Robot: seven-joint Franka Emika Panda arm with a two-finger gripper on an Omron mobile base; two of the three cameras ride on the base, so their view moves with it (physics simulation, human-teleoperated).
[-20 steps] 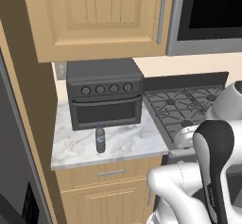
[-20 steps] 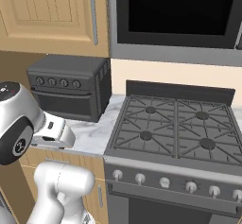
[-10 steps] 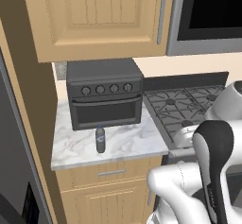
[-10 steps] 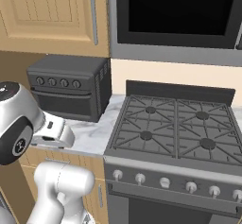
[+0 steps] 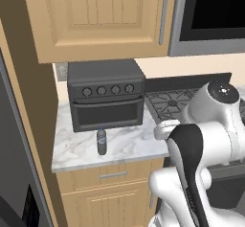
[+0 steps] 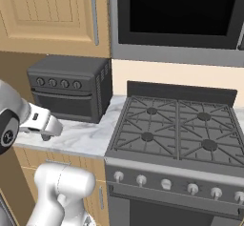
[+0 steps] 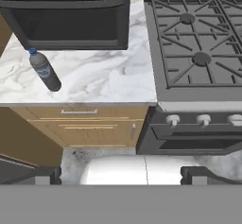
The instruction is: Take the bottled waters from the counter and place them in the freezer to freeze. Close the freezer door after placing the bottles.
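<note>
One bottled water [image 5: 101, 141] stands upright on the white marble counter [image 5: 129, 147], in front of the toaster oven's left half. In the hand view the bottled water [image 7: 44, 71] appears at the upper left, blue cap up, on the counter [image 7: 108, 79]. My gripper [image 7: 122, 176] is open, with its two dark fingertips [image 7: 45, 176] far apart and nothing between them. It hovers in front of the counter's edge, well back from the bottle and to its right. My white hand [image 5: 165, 129] shows near the counter's right end. The freezer and the freezer door are out of view.
A black toaster oven [image 5: 105, 101] fills the back of the counter. A black gas stove [image 6: 176, 129] adjoins on the right, with its knobs [image 7: 203, 120] along the front. Wooden cabinets [image 5: 100, 17] hang above. A grey refrigerator face [image 5: 8, 154] borders the left edge.
</note>
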